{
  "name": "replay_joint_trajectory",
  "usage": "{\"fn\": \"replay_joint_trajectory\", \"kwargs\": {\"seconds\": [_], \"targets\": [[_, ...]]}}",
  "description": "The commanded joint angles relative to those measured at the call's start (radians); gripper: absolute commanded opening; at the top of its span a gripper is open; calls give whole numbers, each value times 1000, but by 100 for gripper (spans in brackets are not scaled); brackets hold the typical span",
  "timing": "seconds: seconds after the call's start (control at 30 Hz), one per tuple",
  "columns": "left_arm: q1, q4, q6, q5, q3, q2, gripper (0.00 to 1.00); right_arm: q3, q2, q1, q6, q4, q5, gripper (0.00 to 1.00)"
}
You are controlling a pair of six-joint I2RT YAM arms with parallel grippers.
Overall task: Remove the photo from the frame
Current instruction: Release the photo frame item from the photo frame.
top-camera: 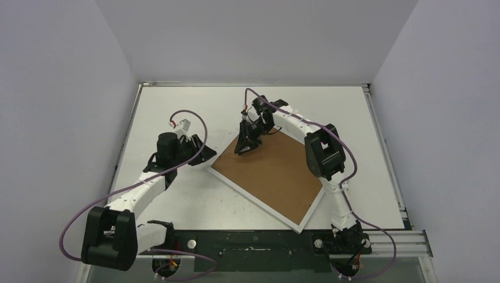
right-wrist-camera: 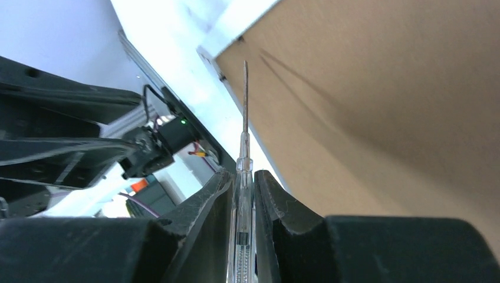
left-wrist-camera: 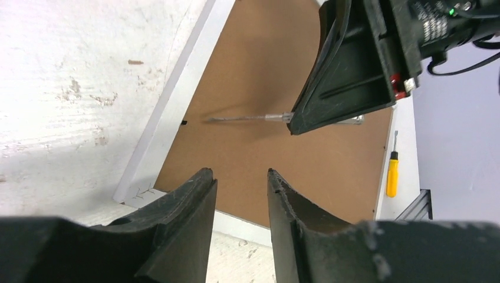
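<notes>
The white table (top-camera: 177, 200) carries everything, and both arms reach over it. The frame (top-camera: 305, 222) lies flat and face down on it, turned like a diamond, with its brown back panel (left-wrist-camera: 259, 88) facing up. The panel covers the photo, so no print shows.

The right gripper (top-camera: 243, 146) hangs over the frame's far corner with its fingers pressed tight on a clear-handled screwdriver (right-wrist-camera: 244, 135). The tool's thin metal shaft runs straight out ahead of the fingertips, low over the brown panel. The tip is close to the white border; whether it touches the board cannot be told.

The left gripper (left-wrist-camera: 239, 172) is empty, its jaws a moderate gap apart. It sits just beside the right gripper, above the frame's border near its left corner. The brown panel spreads out ahead of its fingers.

A yellow screwdriver (left-wrist-camera: 391, 174) lies on the table past the frame's far edge, well ahead and to the right of the left gripper. A small dark tab (left-wrist-camera: 184, 122) sits at the panel's edge, just beyond the clear screwdriver's tip.
</notes>
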Motion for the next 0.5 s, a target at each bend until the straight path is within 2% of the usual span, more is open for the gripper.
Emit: {"fn": "replay_joint_trajectory", "kwargs": {"seconds": [0.0,0.1,0.27,0.37,0.47], "targets": [[6,-41,1,-50,19,-113,38,-74,-165,-5,-185,-3,28,5],[3,-9,-58,-8,1,-175,42,-176,-243,-4,-238,76,8,5],[-13,144,-82,118,-57,-254,43,-314,-361,1,-309,162,17,5],[-63,209,-51,67,-91,-314,45,-340,-413,0,-345,144,63,5],[-165,214,44,-69,-95,-354,48,-346,-452,-1,-367,100,113,5]]}}
